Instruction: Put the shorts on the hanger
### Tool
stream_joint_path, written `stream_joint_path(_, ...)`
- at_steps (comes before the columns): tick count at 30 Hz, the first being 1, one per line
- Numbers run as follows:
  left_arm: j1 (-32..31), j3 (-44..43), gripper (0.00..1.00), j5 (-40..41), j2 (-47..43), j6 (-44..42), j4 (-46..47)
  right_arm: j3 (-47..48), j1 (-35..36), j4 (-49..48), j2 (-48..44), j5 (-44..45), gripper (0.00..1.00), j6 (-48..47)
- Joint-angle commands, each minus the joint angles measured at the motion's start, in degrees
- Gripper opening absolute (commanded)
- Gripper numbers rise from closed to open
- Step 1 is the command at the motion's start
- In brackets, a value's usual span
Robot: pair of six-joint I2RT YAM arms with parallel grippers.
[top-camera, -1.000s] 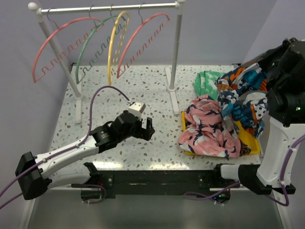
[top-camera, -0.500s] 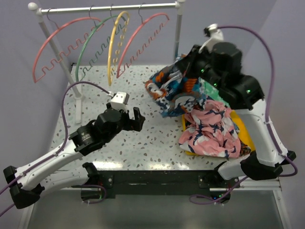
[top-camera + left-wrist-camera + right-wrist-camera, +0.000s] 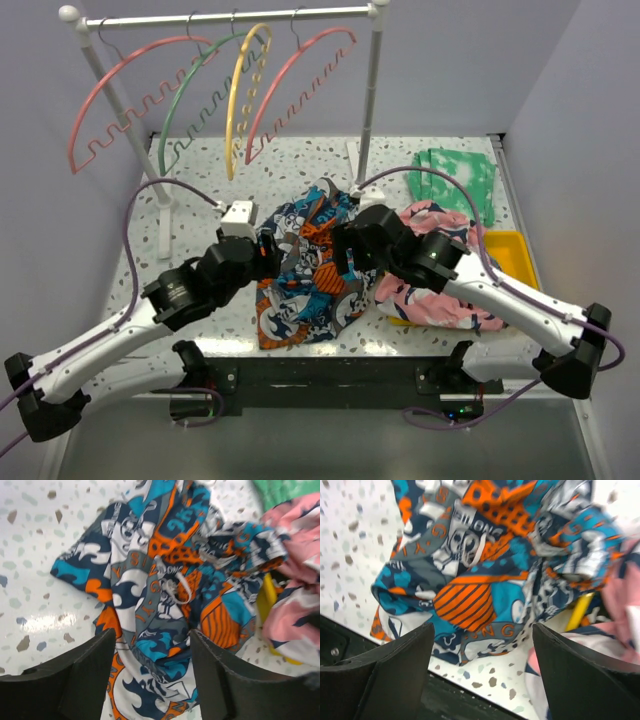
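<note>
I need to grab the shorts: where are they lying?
In the top view, the blue-and-orange printed cloth shorts lie crumpled on the speckled table, front centre, just left of the pink floral garment.

One rail (image 3: 230, 17) carries four hangers: two coral-pink hangers (image 3: 290, 62), one green hanger (image 3: 188, 85), one yellow hanger (image 3: 237, 100). The tabletop (image 3: 300, 160) bears three cloths: one shorts (image 3: 300, 290), one pink floral garment (image 3: 440, 300), one green tie-dye cloth (image 3: 455, 180), plus one yellow tray (image 3: 505, 250)
</note>
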State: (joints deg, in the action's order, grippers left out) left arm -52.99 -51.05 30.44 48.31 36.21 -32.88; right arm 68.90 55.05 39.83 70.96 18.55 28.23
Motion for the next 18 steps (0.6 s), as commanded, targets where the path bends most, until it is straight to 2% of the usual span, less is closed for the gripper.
stream_joint_path(1,0.3,6.7,0.63,0.5,2.8,6.6,1.4,4.7,-0.1,-0.7,-0.4,9.5,0.84,-3.0)
stream_joint_path(4,1.2,8.8,0.62,-0.2,5.4,8.6,5.4,4.3,-4.7,-5.3,5.7,9.1,0.87,-4.0)
stream_joint_path(6,1.7,8.7,0.62,-1.1,7.0,7.5,8.4,4.4,-12.8,-7.0,8.8,2.2,0.81,-3.0)
stream_joint_path(7,1.9,7.8,0.62,-1.5,8.8,6.6,11.3,4.3,-14.4,-7.6,11.1,2.0,0.79,-2.4)
stream_joint_path(13,2.0,-0.9,0.68,-2.7,19.4,-0.4,14.9,4.0,-17.4,-8.5,14.5,10.5,0.78,-2.1)
stream_joint_path(18,2.1,-4.0,0.7,-6.7,24.3,-5.3,18.1,-1.1,-17.7,-10.2,13.3,10.8,0.77,-1.5)
